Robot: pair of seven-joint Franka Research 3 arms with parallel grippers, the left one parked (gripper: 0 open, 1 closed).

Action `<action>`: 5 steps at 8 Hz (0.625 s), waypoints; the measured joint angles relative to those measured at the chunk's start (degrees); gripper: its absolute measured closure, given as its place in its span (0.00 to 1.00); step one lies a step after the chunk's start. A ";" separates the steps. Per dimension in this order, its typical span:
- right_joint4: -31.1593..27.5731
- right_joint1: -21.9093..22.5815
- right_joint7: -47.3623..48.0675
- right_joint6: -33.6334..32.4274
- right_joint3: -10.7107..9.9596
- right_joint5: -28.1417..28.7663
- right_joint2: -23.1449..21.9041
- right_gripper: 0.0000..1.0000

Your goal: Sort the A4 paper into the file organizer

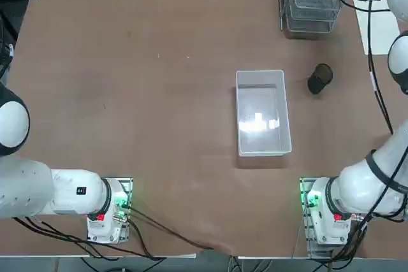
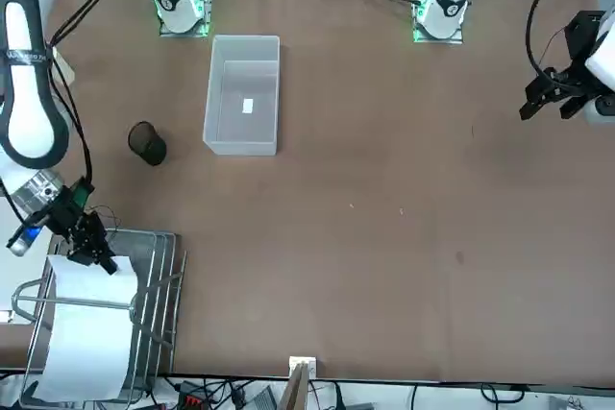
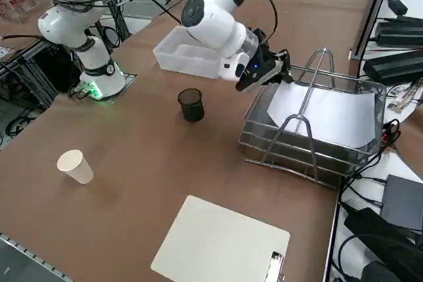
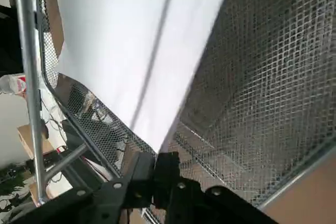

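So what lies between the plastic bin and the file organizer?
The black mesh cup stands between the bin and the file organizer, as the right side view shows.

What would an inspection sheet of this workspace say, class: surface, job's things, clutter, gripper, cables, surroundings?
Surface: brown tabletop, a few small specks
Job's things: white paper lying in the wire mesh file organizer, one corner at the right gripper
Clutter: plastic bin, dark mesh cup, paper cup, clipboard
Gripper: right gripper at the organizer, shut on the paper's corner
Cables: black cables along the right arm; more beyond the organizer
Surroundings: equipment on a white side surface; no person seen
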 joint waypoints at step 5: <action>0.24 1.19 -0.40 0.17 0.01 -0.95 -0.07 0.12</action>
